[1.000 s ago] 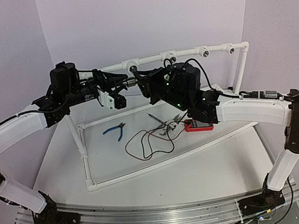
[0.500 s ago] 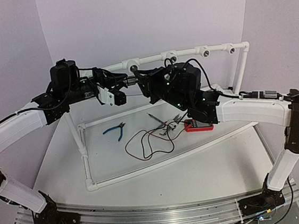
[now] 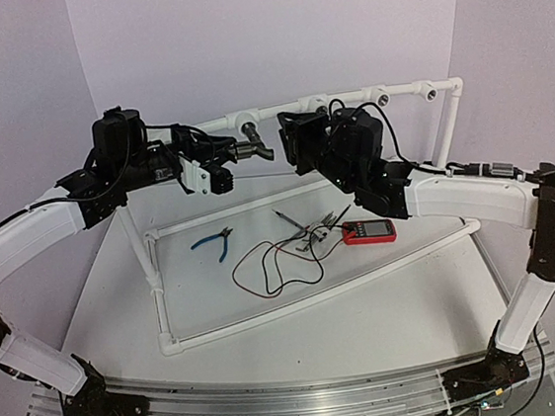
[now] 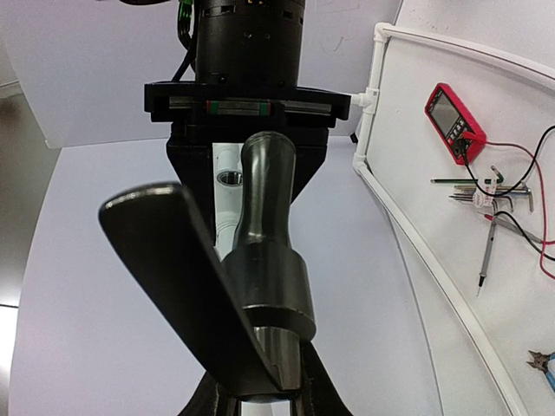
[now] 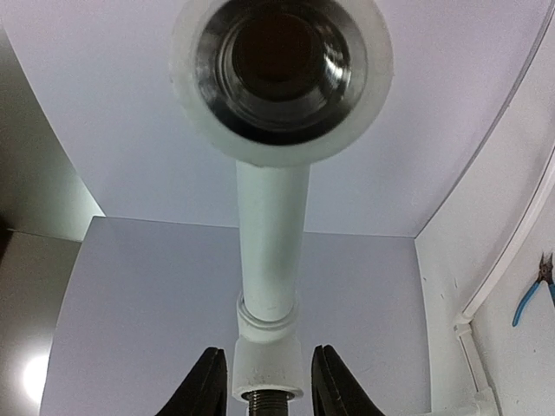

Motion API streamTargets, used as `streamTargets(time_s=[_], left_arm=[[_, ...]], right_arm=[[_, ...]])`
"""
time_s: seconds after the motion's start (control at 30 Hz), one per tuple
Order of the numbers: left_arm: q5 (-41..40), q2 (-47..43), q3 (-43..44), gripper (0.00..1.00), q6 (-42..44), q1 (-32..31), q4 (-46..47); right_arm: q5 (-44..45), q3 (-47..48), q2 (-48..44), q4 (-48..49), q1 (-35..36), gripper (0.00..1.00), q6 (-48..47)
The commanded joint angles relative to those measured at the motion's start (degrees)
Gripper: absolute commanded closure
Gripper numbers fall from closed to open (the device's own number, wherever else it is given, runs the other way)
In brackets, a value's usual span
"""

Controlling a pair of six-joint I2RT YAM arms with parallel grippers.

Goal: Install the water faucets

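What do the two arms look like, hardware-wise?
They match. The left arm and right arm have rounded white shell links joined by black joint housings, and black bases bolted to an aluminium rail. Loose black cables run along the links. The left end effector and right end effector each have two black tapered fingers. No markings are legible.

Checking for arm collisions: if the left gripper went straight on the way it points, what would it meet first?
Probably the right gripper, facing it head-on. The faucet the left gripper holds leads and would touch first; the gap is hard to judge.
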Motion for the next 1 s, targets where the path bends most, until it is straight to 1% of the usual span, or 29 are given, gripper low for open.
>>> streamTargets(time_s=[0.0,0.1,0.17,0.23,0.33,0.4,0.47,0.53,0.57,0.6,0.67,0.73,0.77,0.83,0.9,0.97], left_arm=[[1.71,0.08,4.29,1.00,-1.02,-0.76,5.95],[1.49,0.32,4.57,1.00,-1.37,-0.76,6.20],[1.23,0.41,4.72,1.00,-1.42,-0.75,6.33],[1.01,0.51,4.88,1.00,-1.43,-0.76,6.44],[0.68,0.61,5.19,1.00,-1.47,-0.76,6.22],[0.59,0.70,5.37,1.00,-1.48,-0.76,6.05],[0.51,0.77,5.46,1.00,-1.64,-0.76,6.05],[0.43,0.86,5.57,1.00,-1.82,-0.76,6.06],[0.37,0.87,5.65,1.00,-1.95,-0.76,5.95],[0.33,0.93,5.69,1.00,-1.95,-0.76,5.96],[0.32,0.98,5.78,1.00,-1.95,-0.76,5.92],[0.23,1.03,5.79,1.00,-1.99,-0.76,5.94],[0.22,1.00,5.79,1.00,-1.99,-0.76,5.94],[0.13,0.93,5.79,1.00,-2.04,-0.72,5.92],[0.08,0.97,5.99,1.00,-2.34,-0.76,6.15],[0.09,1.09,6.65,1.00,-3.56,-0.76,6.30]], right_arm=[[1.46,0.15,0.44,3.06,0.69,0.61,-0.85],[0.67,-0.19,-0.25,3.77,0.65,0.55,-4.17],[-1.83,0.14,-1.76,3.94,0.64,0.51,-13.59],[-5.77,1.56,-3.23,2.08,0.73,0.47,-23.85],[-10.67,5.54,-6.31,-8.24,1.45,0.36,-43.34],[-9.03,6.88,-8.35,-16.07,2.91,0.30,-55.77],[-5.53,5.43,-10.51,-18.09,4.20,0.28,-66.45],[-4.17,3.94,-12.26,-18.21,5.76,0.27,-77.89],[-3.44,3.49,-12.77,-18.22,6.80,0.27,-87.45],[-3.28,3.16,-12.77,-18.63,8.53,0.26,-93.87],[-3.03,2.55,-11.85,-19.98,12.06,0.23,-111.61],[-2.15,2.58,-10.32,-21.71,14.66,0.19,-123.76],[-1.05,2.57,-9.63,-21.38,15.30,0.18,-127.38],[1.57,3.25,-8.12,-20.13,15.38,0.18,-131.67],[3.79,3.75,-6.47,-16.96,15.46,0.20,-135.86],[5.92,3.22,-5.54,-11.25,15.46,0.22,-138.57]])
